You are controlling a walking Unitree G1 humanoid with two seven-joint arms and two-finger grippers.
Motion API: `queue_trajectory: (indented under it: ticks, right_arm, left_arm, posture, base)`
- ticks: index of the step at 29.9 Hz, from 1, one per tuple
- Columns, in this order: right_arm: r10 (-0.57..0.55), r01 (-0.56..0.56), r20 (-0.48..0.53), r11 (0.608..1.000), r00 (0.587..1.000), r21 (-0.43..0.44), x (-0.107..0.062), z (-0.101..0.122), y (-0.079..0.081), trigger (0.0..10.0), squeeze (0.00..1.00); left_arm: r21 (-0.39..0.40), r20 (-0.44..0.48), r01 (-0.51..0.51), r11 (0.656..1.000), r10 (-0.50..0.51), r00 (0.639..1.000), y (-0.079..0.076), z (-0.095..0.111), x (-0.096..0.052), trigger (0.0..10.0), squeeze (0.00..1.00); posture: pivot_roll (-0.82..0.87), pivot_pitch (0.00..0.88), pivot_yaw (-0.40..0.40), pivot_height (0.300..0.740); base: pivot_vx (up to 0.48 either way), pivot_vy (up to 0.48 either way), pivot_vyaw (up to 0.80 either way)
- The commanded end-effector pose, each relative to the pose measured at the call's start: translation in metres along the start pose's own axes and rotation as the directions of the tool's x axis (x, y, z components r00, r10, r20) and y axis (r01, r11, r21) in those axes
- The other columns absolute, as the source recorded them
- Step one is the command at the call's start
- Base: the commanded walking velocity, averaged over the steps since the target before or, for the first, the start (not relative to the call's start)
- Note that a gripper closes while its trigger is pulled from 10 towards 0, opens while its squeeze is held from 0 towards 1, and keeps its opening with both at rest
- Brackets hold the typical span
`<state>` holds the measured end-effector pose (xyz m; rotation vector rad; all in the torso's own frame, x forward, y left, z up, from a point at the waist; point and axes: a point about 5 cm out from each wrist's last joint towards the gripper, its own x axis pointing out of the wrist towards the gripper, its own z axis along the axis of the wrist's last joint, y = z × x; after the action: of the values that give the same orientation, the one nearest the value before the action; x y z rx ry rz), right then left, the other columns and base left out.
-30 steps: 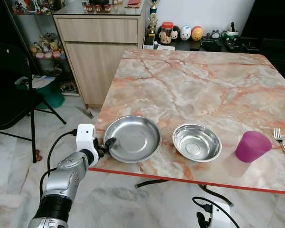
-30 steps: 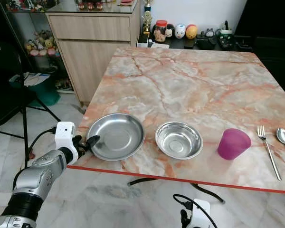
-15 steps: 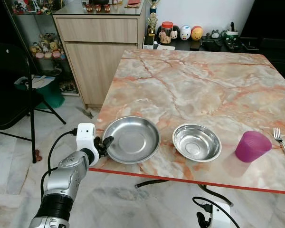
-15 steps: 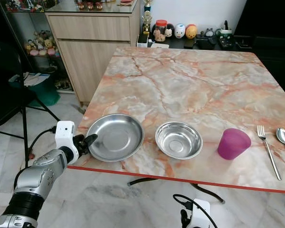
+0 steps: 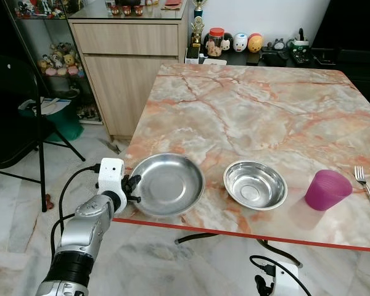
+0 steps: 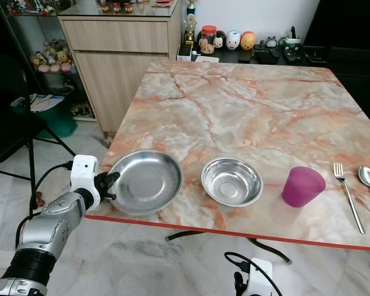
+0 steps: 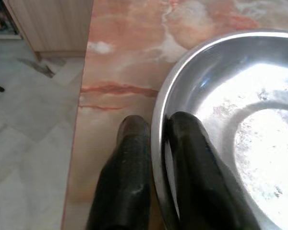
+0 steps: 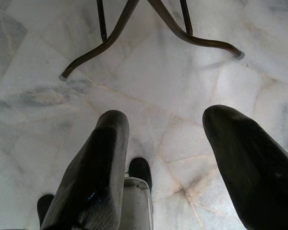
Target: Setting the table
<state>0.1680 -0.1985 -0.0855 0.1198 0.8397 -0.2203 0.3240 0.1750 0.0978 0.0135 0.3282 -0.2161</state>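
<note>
The one steel plate [image 5: 167, 184] is sitting at the marble desk's [image 5: 246, 111] near left corner, its rim pinched between the left gripper's [image 7: 153, 158] fingers [image 7: 129, 182], beside one bowl [image 5: 255, 184], one purple cup [image 5: 327, 190], one fork [image 6: 348, 194] and one spoon [image 6: 367, 177], while the right gripper [image 8: 175, 163] is hanging with fingers wide above the floor.

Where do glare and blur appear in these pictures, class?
Left wrist view: bright glare washes out the plate floor, and the near black fingers look soft. Left eye view: sharp, with soft highlights in the bowl. Right wrist view: fingers blurred, floor sharper.
</note>
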Motion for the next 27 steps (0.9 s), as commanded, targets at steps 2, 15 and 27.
queue_trajectory:
  ticks: [2, 15, 27]
  right_arm:
    - [-0.004, 0.004, -0.003, 1.0, 1.0, 0.001, 0.0, 0.0, -0.001, 10.0, 0.0]
    - [-0.007, 0.007, -0.005, 1.0, 1.0, -0.001, 0.0, 0.0, -0.003, 10.0, 0.0]
    - [-0.008, 0.008, -0.003, 1.0, 1.0, -0.011, 0.0, 0.002, -0.005, 10.0, 0.0]
  left_arm:
    - [0.097, 0.025, 0.003, 0.995, -0.005, 1.0, -0.002, 0.007, 0.0, 0.0, 0.0]
    - [0.077, 0.136, -0.079, 0.994, 0.068, 0.988, 0.003, 0.011, -0.002, 0.0, 0.0]
    - [-0.514, 0.299, -0.077, 0.855, 0.263, 0.917, 0.019, 0.02, -0.008, 10.0, 0.0]
  posture:
    - [0.09, 0.0, -0.009, 0.724]
    - [0.09, 0.0, -0.017, 0.724]
    - [0.09, 0.0, -0.034, 0.724]
  base:
    - [0.0, 0.0, 0.0]
    - [0.0, 0.0, 0.0]
    - [0.0, 0.0, 0.0]
